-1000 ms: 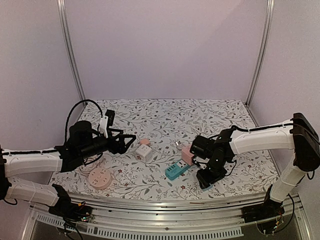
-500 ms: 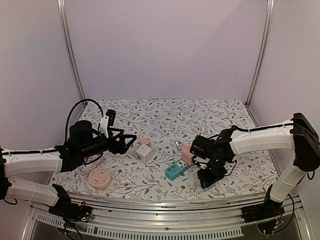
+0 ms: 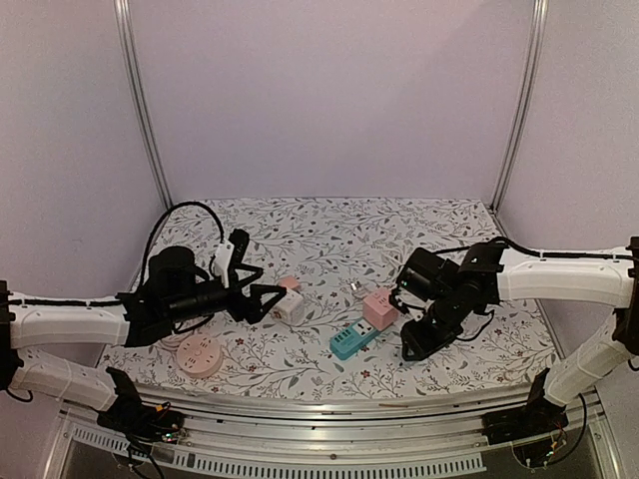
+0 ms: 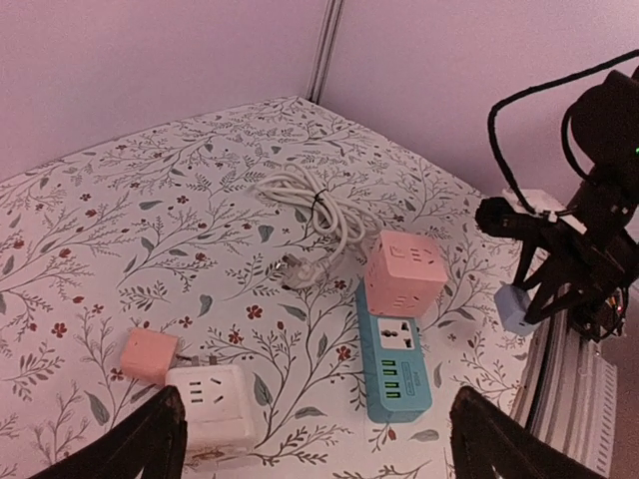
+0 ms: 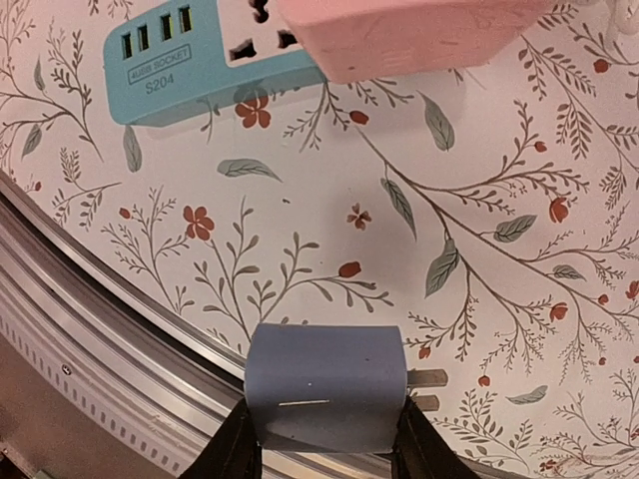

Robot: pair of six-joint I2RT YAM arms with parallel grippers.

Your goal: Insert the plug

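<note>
My right gripper (image 5: 324, 431) is shut on a blue-grey plug (image 5: 324, 387) with its two metal prongs pointing right. It holds the plug above the table's near edge, in front of the teal power strip (image 5: 190, 55) and the pink cube socket (image 5: 399, 30). In the top view the right gripper (image 3: 417, 342) hangs to the right of the strip (image 3: 354, 339). My left gripper (image 3: 264, 297) is open and empty, just left of the white cube socket (image 3: 289, 307). The left wrist view shows the strip (image 4: 391, 364) and the held plug (image 4: 512, 307).
A small pink plug (image 4: 148, 354) lies against the white cube (image 4: 215, 404). A coiled white cable with its plug (image 4: 318, 205) lies behind the pink cube (image 4: 404, 271). A round pink socket (image 3: 199, 354) sits near the left front. The metal rail (image 5: 120, 329) runs along the near edge.
My left gripper has moved right, close to the white cube, and its fingers are still spread. My right arm has shifted up with the plug still held.
</note>
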